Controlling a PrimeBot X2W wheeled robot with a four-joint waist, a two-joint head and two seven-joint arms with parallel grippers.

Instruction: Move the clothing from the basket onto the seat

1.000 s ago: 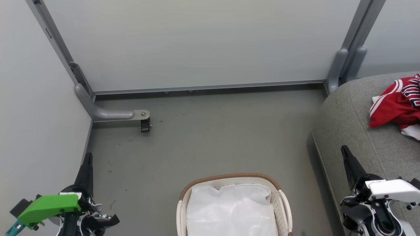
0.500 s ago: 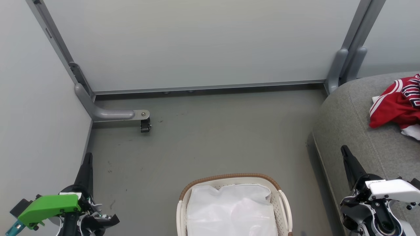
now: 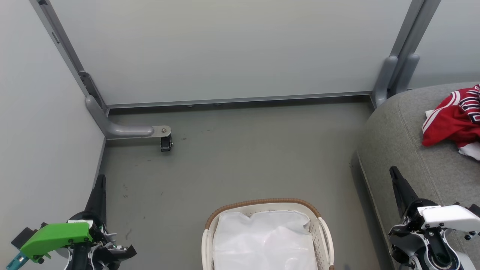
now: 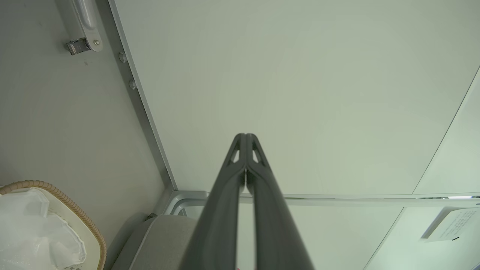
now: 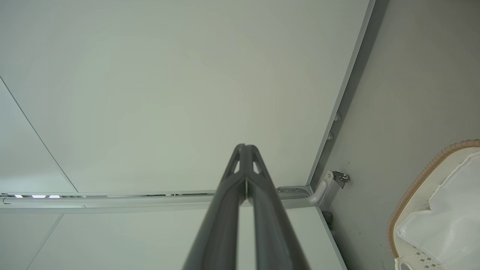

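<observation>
Seen from my head, the red clothing point(image 3: 453, 120) lies crumpled on the grey seat point(image 3: 405, 150), well apart from the basket point(image 3: 262, 203) with its white sheet point(image 3: 262, 240). My wrist views add the fingertips: left gripper point(image 4: 245, 139) and right gripper point(image 5: 245, 148) are both pinched together, empty.

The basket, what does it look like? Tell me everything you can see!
The basket is oval, cream plastic with little holes in its sides, a brown woven-look rim and looped side handles. It stands upright on the grey floor, left of the grey seat. A crumpled white sheet lines it. Its near end is cut off by the picture's edge.
</observation>
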